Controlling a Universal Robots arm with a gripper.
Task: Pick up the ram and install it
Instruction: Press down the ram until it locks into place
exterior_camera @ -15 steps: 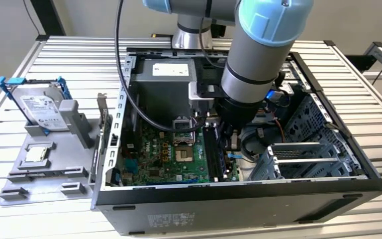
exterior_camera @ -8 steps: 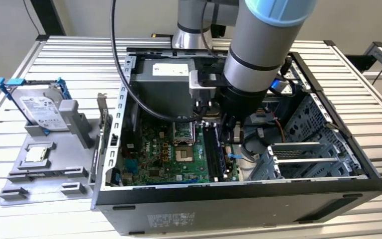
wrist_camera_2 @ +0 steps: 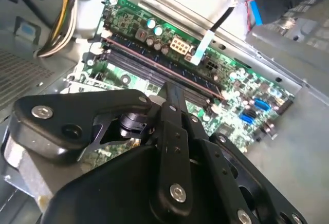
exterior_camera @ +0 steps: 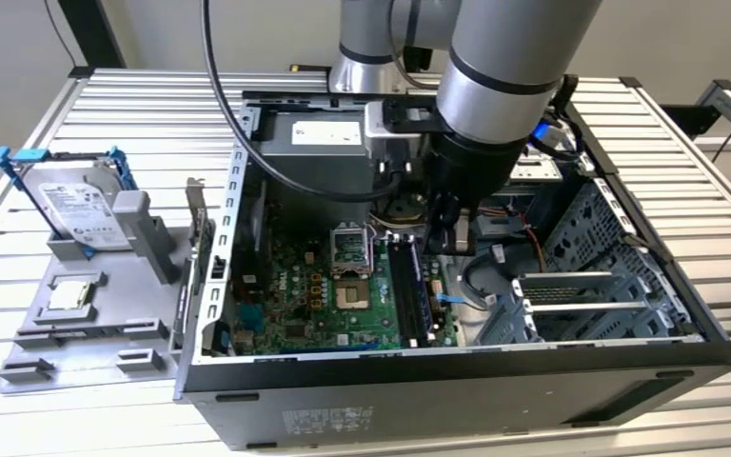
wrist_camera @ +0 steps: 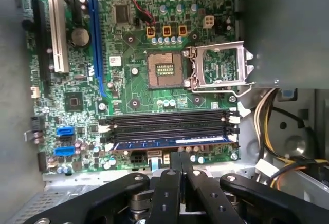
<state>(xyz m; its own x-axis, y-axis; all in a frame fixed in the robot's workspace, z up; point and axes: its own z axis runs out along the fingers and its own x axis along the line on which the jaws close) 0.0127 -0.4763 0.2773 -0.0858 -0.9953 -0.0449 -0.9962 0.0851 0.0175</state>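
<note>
Bluish, the ram (wrist_camera: 169, 143) is seen seated edge-up in a memory slot on the motherboard (wrist_camera: 154, 44), just beyond the fingertips of the gripper (wrist_camera: 179, 158), whose fingers are pressed together, holding nothing.

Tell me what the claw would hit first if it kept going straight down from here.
Most likely the memory stick, already sitting in the slot nearest the claw on the motherboard. The fingertips look closed and just above or at its edge; depth is unclear.
</note>
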